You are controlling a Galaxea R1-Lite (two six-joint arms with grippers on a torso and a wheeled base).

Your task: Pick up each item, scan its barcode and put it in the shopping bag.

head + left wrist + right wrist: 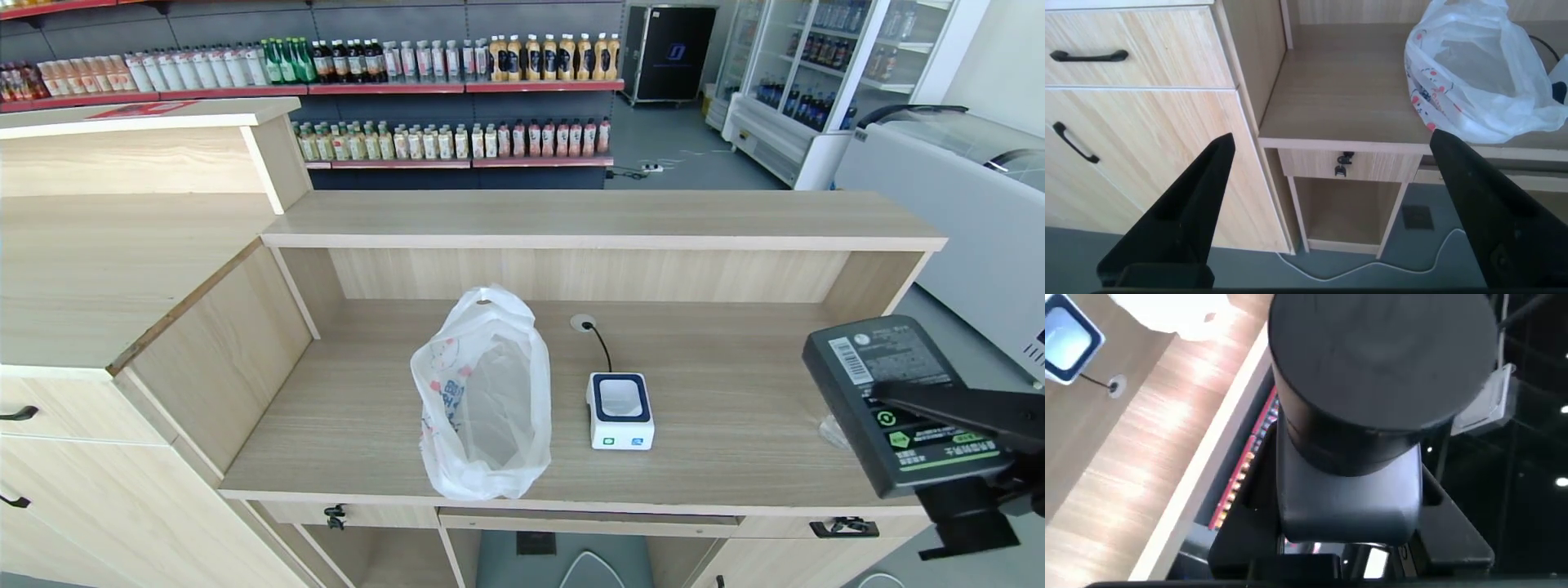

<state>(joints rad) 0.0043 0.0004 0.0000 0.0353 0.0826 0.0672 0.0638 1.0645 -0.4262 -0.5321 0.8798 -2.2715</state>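
Note:
A white plastic shopping bag [482,400] stands open on the wooden counter [735,441], left of centre. Right beside it sits a small white barcode scanner [620,408] with a dark window facing up. At the counter's right end my right gripper [927,408] is shut on a dark pack [886,376], held above the edge with its white barcode label turned upward. In the right wrist view the pack's round dark end [1372,392] is close up, with the scanner [1065,343] far off. My left gripper [1331,212] is open and holds nothing, high in front of the counter's left corner, with the bag [1478,73] beyond it.
A raised ledge [604,220] walls the counter's back, and a taller cabinet [122,269] with drawers [1127,49] closes its left side. The scanner's cable runs to a hole [583,322] in the top. Bottle shelves and a chest freezer [963,196] stand behind.

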